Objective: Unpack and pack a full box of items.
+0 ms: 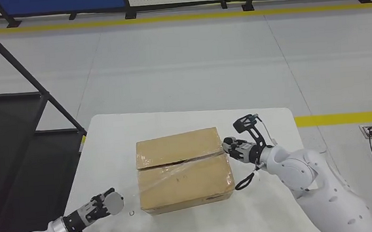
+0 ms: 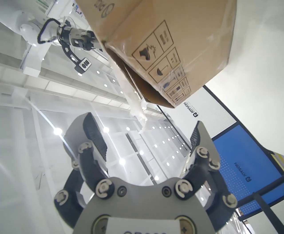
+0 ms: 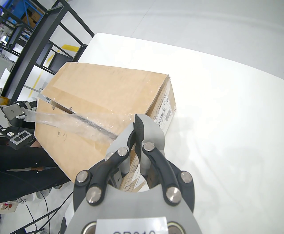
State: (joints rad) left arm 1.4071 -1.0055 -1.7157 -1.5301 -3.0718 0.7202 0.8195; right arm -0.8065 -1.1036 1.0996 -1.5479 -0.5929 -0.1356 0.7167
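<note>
Unsealing seems to be going on: right claw (image 3: 135, 124) pinching shut at the box's (image 1: 184, 172) tape (image 3: 73, 126), left claw (image 2: 143, 121) gaping wide beside it, peeling coming next

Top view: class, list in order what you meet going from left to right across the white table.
Left claw → brown cardboard box sealed with clear tape → right claw, at the box's edge.
</note>
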